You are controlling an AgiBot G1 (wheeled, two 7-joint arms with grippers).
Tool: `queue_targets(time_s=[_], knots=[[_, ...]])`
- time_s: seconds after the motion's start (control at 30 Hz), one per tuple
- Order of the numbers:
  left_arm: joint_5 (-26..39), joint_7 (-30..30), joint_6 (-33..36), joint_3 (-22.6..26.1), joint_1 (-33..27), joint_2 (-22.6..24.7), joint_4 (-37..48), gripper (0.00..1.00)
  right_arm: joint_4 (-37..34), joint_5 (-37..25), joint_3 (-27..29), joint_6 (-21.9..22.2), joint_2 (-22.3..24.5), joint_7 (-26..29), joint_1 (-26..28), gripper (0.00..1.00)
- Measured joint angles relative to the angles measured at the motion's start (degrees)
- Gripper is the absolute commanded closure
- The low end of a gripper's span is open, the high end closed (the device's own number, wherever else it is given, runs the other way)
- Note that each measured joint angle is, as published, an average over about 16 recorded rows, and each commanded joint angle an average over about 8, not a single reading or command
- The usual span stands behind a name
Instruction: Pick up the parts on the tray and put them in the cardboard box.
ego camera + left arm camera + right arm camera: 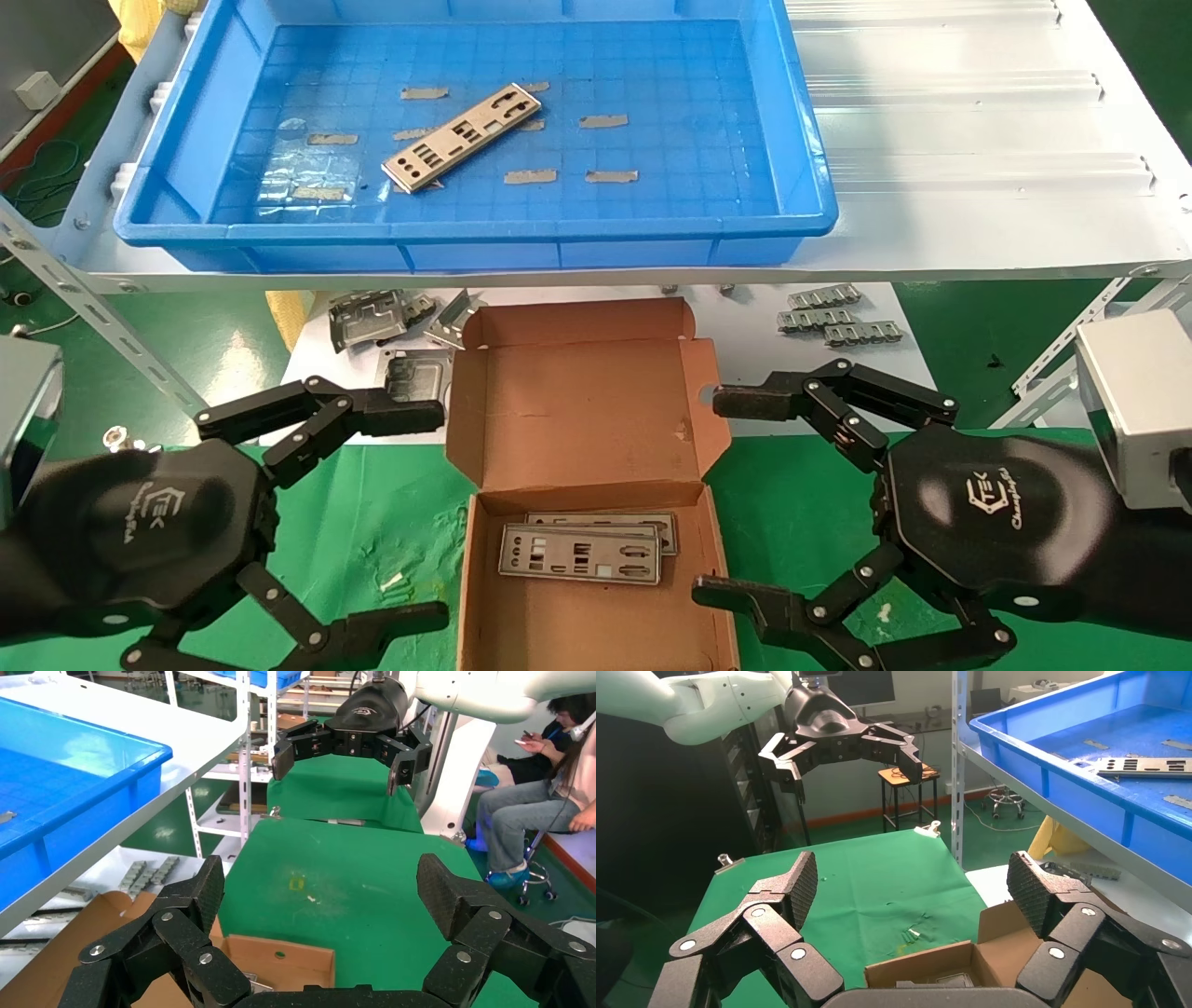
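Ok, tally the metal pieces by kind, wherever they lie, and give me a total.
Flat punched plates: 4, one in the blue tray and three stacked in the cardboard box.
Bulky bent grey brackets on the lower shelf, left of the box lid: about 3; they overlap, so the count is unsure.
Small ribbed strips, right of the lid: 3.
Total: about 10.
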Motion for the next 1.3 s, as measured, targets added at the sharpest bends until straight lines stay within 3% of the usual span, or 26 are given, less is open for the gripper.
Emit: queue_targets(time_s=[1.3], knots=[[0.0, 0.0, 0.0, 0.0, 0.0, 0.0, 0.0, 0.0, 0.0, 0.0, 0.0, 0.0, 0.0, 0.0, 0.0, 0.0]])
